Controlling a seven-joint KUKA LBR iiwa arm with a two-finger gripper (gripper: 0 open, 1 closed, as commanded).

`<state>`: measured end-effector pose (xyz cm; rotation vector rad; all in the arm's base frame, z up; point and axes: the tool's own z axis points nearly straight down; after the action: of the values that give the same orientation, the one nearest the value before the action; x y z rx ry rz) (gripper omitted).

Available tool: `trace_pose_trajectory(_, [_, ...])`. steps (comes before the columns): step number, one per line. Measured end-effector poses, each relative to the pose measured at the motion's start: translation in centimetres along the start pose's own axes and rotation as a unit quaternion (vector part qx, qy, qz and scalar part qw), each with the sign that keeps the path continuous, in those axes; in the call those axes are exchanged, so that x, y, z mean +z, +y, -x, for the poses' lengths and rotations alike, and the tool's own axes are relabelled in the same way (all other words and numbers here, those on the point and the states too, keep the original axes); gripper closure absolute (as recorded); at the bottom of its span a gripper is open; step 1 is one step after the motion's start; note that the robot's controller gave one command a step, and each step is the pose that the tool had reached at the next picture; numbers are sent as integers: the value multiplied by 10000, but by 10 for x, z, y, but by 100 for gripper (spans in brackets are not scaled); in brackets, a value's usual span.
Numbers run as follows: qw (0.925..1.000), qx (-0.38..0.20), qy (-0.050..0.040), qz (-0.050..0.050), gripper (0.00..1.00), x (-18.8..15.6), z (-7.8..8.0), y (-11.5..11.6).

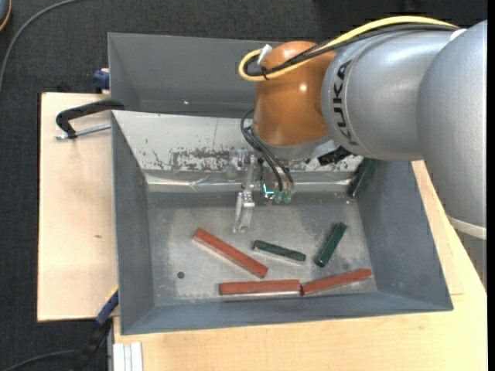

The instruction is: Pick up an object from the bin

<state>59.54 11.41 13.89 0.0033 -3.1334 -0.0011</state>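
By the grey metal bin's [131, 230] front wall, a long red-brown bar [259, 287] lies end to end with a second red-brown bar [336, 281]. Behind them lie a slanted red-brown bar [230, 253] and a dark green stick [279, 250]. Farther back, the end effector [244, 211] hangs above the slanted bar's far end, seemingly empty; I cannot tell whether it is spread or pressed together.

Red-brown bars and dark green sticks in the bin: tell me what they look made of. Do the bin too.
Red-brown bars: matte, flat-sided, even colour; possibly painted wood or plastic, cannot tell which. Dark green sticks: dull, smooth, slim; perhaps plastic or rubber. Bin: grey sheet metal, with scuffs and dark speckles on its floor and back wall.
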Motion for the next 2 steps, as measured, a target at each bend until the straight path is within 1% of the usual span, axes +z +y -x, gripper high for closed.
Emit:
trace_pose_trajectory(1, [9987, -512, -13, -2, 0, 71, -43, -5])
trace_pose_trajectory(2, [9987, -506, -63, 6, 100, 66, -39, -5])
